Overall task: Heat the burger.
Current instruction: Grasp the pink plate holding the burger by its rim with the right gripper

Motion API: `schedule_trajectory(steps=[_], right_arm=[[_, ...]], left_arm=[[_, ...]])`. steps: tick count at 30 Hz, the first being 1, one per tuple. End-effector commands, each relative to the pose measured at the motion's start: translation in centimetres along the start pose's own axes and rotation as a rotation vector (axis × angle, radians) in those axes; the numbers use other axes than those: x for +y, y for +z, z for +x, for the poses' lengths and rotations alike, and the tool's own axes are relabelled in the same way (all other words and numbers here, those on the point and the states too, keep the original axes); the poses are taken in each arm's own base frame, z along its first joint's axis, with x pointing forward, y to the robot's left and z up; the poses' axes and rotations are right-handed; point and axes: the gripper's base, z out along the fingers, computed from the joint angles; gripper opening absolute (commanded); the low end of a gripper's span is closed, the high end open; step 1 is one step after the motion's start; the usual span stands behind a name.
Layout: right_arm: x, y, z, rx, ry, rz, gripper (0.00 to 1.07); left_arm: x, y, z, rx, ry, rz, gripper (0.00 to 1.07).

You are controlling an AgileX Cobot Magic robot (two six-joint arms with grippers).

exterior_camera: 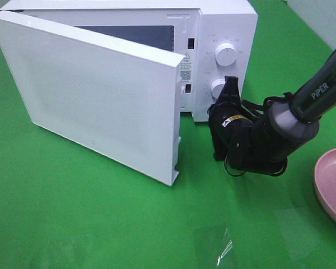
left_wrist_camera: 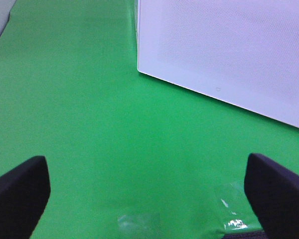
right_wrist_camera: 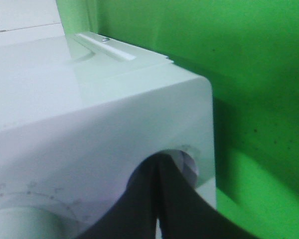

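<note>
The burger appears in none of the views, so nothing can be said of its bun, lettuce, cheese or patty. The part of the pink plate (exterior_camera: 331, 179) that shows at the right edge of the exterior view carries nothing. The likeliest place for the burger is therefore inside the microwave (exterior_camera: 224, 22), but this cannot be confirmed. The microwave door (exterior_camera: 89, 89) stands swung partway out and screens most of the cavity, leaving only a dark strip of interior visible above its top edge. The right gripper (exterior_camera: 231, 87) sits at the control panel with its fingers (right_wrist_camera: 139, 199) pressed together into a single dark wedge. Its tip rests against or just beside the lower knob (exterior_camera: 217, 88), below the upper knob (exterior_camera: 225, 54). That placement suggests it is there to nudge or turn the dial, though with the door ajar, closing the door looks like the step that has to come before heating. The left gripper (left_wrist_camera: 149, 194) hangs over the bare green tabletop (exterior_camera: 73, 213) on the door's outer side. Its fingers (left_wrist_camera: 20, 189) are spread wide and grip nothing, apparently waiting clear of the door's swing. A scrap of clear film (left_wrist_camera: 231, 219) lies on the cloth beneath it.
</note>
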Motion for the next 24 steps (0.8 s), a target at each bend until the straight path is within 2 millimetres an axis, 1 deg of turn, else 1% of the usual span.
schedule_trajectory(steps=[1,13,18,24], right_arm=[[4.0,2.3,-0.9,-0.038,-0.003,-0.279,0.00],[4.5,1.9,-0.8,-0.017,0.007,-0.283,0.00],[3.4,1.0,-1.2,-0.002,0.036,-0.231,0.00],[2.5,0.4,-1.3,0.022,0.049,-0.168,0.00]], left_arm=[[-0.1,-0.2,0.0,-0.028,0.000,0.006,0.98],[-0.1,-0.2,0.0,-0.028,0.000,0.006,0.98],[-0.1,-0.2,0.0,-0.028,0.000,0.006,0.98],[-0.1,-0.2,0.0,-0.028,0.000,0.006,0.98]])
